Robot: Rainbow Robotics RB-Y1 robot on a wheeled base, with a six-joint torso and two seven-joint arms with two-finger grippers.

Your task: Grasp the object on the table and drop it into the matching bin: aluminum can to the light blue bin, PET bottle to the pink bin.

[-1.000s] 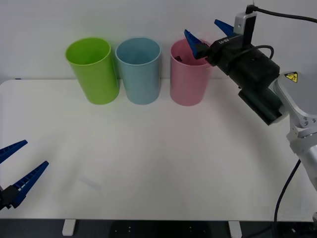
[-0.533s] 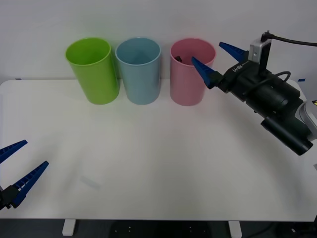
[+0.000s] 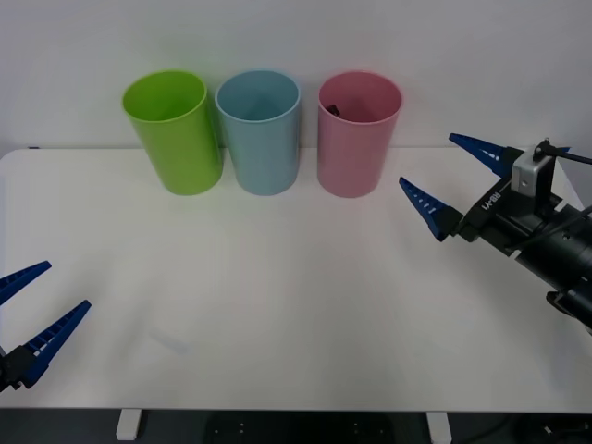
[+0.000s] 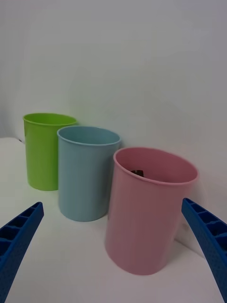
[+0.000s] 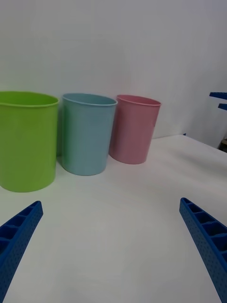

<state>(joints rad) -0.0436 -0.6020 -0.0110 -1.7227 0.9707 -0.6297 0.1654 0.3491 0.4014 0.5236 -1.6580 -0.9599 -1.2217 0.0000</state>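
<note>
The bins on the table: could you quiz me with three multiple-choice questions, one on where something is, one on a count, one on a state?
1. Where is the PET bottle?
A. On the table
B. Inside the pink bin
C. In the right gripper

2. How many bins stand at the table's far edge?
A. Two
B. Three
C. Four

3. How is the right gripper?
A. Open, holding nothing
B. Shut on a can
C. Shut on a bin's rim

Answers:
1. B: a dark piece shows just inside the pink bin.
2. B: lime green bin, light blue bin and pink.
3. A: its blue fingers are spread with nothing between.

PET bottle (image 3: 333, 110) inside rightmost bin (image 3: 358, 153) on table (image 3: 277, 296).
</note>
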